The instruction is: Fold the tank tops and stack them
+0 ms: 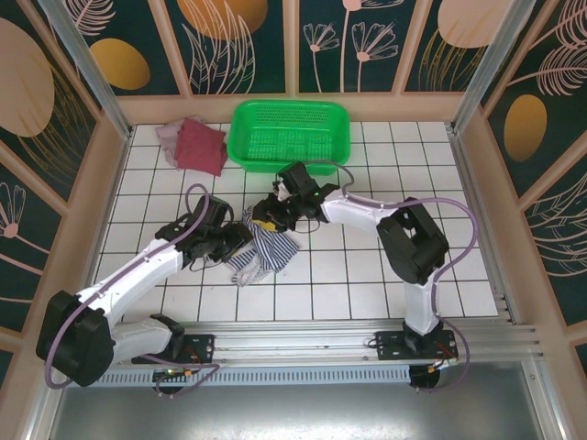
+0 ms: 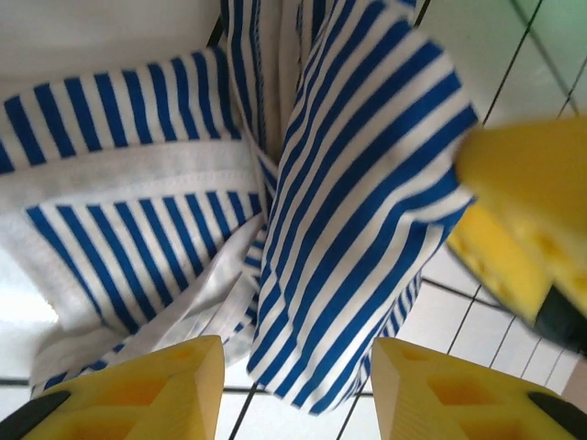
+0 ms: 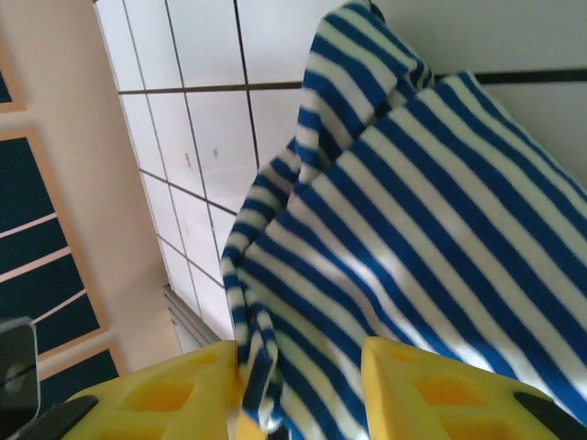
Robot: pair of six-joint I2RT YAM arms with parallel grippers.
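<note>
The navy-and-white striped tank top (image 1: 264, 249) lies crumpled on the white tiles between my two grippers. In the left wrist view the striped top (image 2: 348, 183) bunches just ahead of my left gripper (image 2: 295, 367), whose yellow fingers stand apart with its lower edge reaching into the gap. My right gripper (image 3: 301, 362) is open too, and a fold of the striped top (image 3: 431, 229) hangs between its fingers, draped against the left one. From above, the left gripper (image 1: 240, 240) and right gripper (image 1: 267, 219) sit close together over the cloth. The maroon top (image 1: 202, 145) lies on the pink top (image 1: 169, 136) at the back left.
A green plastic basket (image 1: 289, 136) stands at the back centre, just behind the right arm. Wooden walls close in the tiled table (image 1: 367, 275) on both sides. A yellow finger of the right gripper (image 2: 523, 220) shows at the right of the left wrist view.
</note>
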